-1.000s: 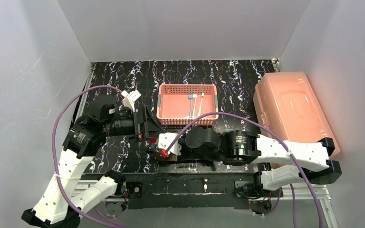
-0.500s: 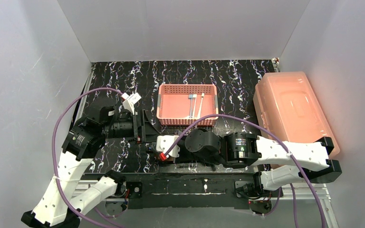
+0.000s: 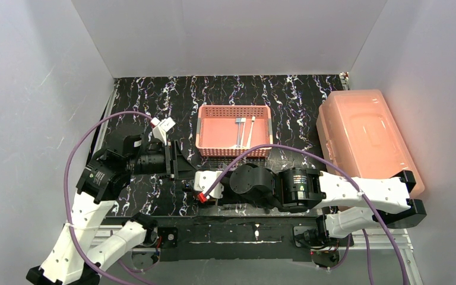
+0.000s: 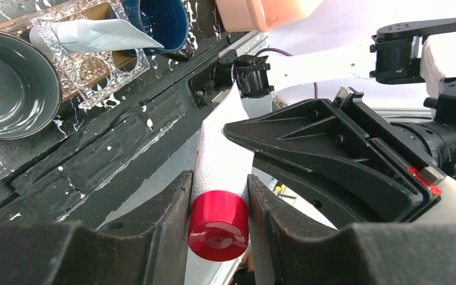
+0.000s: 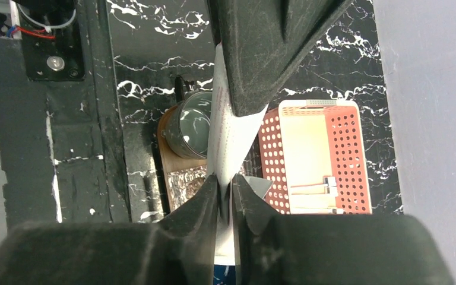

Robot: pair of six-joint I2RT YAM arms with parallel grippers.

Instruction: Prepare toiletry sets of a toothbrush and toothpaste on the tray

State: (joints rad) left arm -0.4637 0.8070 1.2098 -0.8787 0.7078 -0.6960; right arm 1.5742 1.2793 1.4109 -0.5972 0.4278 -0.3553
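Note:
A white toothpaste tube (image 4: 219,157) with a red cap hangs in the air between my two grippers. My left gripper (image 4: 218,181) is shut on it just behind the cap. The tube's flat tail (image 5: 228,139) runs into my right gripper (image 5: 225,189), whose jaws stand slightly parted, with a thin dark gap beside the tube. Both grippers meet high over the near table, left gripper (image 3: 181,163) facing right gripper (image 3: 190,183). The wooden tray (image 5: 165,148) lies below, mostly hidden by the right arm. Three toothbrushes (image 3: 243,132) lie in the pink basket (image 3: 205,142).
On the tray stand a grey cup (image 4: 12,83), a dark blue cup (image 4: 160,21) and a clear textured glass dish (image 4: 104,83) holding another pale tube (image 4: 89,35). A large pink lidded box (image 3: 362,136) fills the right side. White walls close in three sides.
My left gripper has closed from wide open onto the tube near its cap. My right gripper's jaws have parted a little. Both grippers have drifted slightly left.

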